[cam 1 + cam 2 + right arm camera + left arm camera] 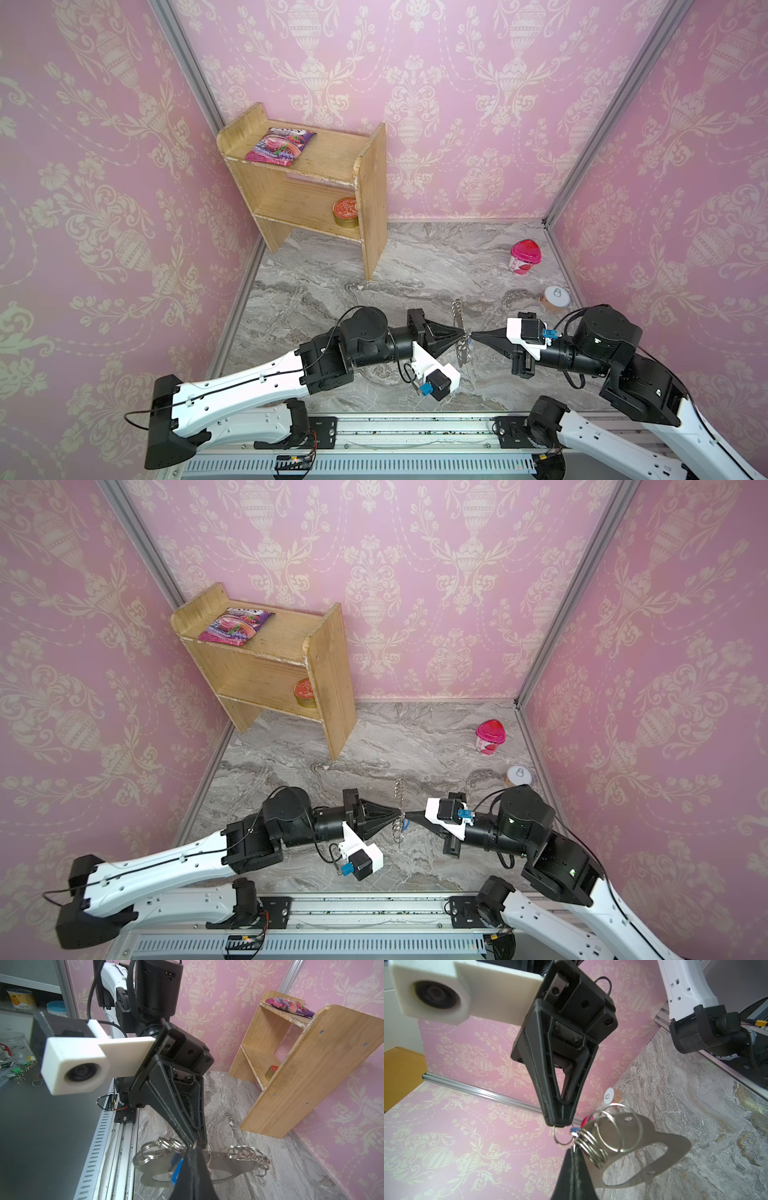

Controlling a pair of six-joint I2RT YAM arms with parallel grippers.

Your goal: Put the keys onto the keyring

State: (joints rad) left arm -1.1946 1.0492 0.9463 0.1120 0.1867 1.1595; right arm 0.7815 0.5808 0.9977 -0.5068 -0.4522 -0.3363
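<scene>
Your left claw [462, 331] pinches the keyring [679, 1142] edge-up above the tabletop [415, 257]. Your right claw [473, 335], tip to tip with it, pinches the keys [176, 1167] just beside the rings [591, 1147]; the blue tag's [573, 1130] label is unreadable.

The keyring [664, 1139] is a flat grey metal plate with a long slot cut through it and bunches of silvery split rings [249, 1153] along one edge. It stands on its edge over the surface, so in both top views it shows only as a thin upright strip [458, 320]. The left gripper [197, 1142] pinches its edge between closed fingers. The keys [176, 1167] show as a blue tag and a small silvery ring [560, 1136], held just beside the plate's rings in the closed fingers of the right gripper [558, 1123]. Whether that ring is threaded on cannot be told.
</scene>
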